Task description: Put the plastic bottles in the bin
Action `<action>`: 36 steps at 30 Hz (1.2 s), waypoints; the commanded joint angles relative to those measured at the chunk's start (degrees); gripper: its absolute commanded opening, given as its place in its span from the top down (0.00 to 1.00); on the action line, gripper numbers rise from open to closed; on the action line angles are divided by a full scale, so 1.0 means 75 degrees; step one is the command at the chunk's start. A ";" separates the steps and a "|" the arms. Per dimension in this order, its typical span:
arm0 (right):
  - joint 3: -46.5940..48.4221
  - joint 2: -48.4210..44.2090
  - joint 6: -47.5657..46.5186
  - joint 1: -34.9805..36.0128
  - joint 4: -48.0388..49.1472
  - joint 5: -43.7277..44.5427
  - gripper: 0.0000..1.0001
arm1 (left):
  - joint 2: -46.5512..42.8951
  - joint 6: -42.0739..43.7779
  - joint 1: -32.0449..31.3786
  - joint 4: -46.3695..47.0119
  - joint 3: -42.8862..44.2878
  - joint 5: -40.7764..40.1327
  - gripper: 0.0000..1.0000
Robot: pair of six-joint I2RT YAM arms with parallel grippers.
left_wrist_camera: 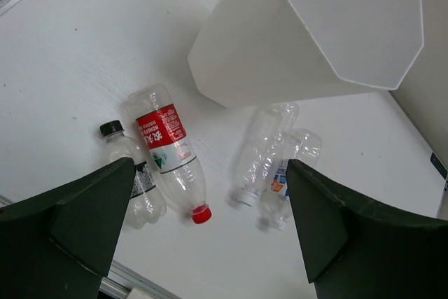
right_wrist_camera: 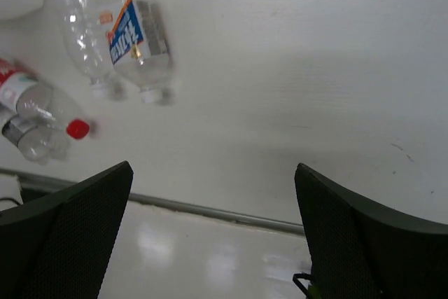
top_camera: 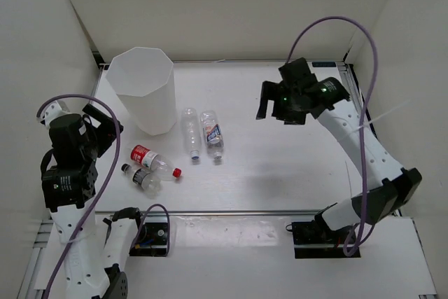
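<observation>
The translucent white bin [top_camera: 150, 103] stands upright at the back left; it also shows in the left wrist view [left_wrist_camera: 308, 40]. To its right lie a plain clear bottle [top_camera: 191, 133] and a blue-white label bottle [top_camera: 213, 134], side by side. In front of it lie a red-label, red-cap bottle [top_camera: 148, 157] and a black-cap clear bottle [top_camera: 140, 178]. My left gripper [top_camera: 105, 125] is open and empty, raised left of the bin. My right gripper [top_camera: 269, 108] is open and empty, high right of the bottles. The left wrist view shows the red-label bottle [left_wrist_camera: 168, 148] ahead of the open jaws.
White walls enclose the table [top_camera: 280, 173] on three sides. A metal rail [top_camera: 231, 213] runs along the front edge. Purple cables loop over both arms. The right wrist view shows the blue-white bottle [right_wrist_camera: 136, 36] and the rail [right_wrist_camera: 210, 211].
</observation>
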 commanded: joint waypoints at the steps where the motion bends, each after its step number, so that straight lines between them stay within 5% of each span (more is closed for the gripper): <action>1: 0.0330 0.0675 -0.0592 0.0266 0.0233 -0.0733 0.00 | 0.0064 0.0285 -0.0135 0.0468 -0.0187 -0.0365 0.00; 5: 0.1490 0.2315 -0.0605 0.0348 -0.0867 -0.1133 0.00 | 0.0227 0.0286 -0.0218 0.0748 -0.0457 0.0021 0.00; 14: 0.2498 0.4530 -0.1132 0.0735 -0.0096 -0.1791 0.00 | 0.1386 0.0145 -0.0288 0.1885 -0.0365 0.0467 0.00; 28: 0.3165 0.6055 -0.1203 0.0735 0.1241 -0.3255 0.00 | 0.4281 0.0415 -0.0850 0.2707 0.1604 0.0198 0.00; 36: 0.4033 0.6782 -0.1273 0.0735 0.1392 -0.3758 0.00 | 0.5020 0.0169 -0.0851 0.2777 0.1395 0.0198 0.03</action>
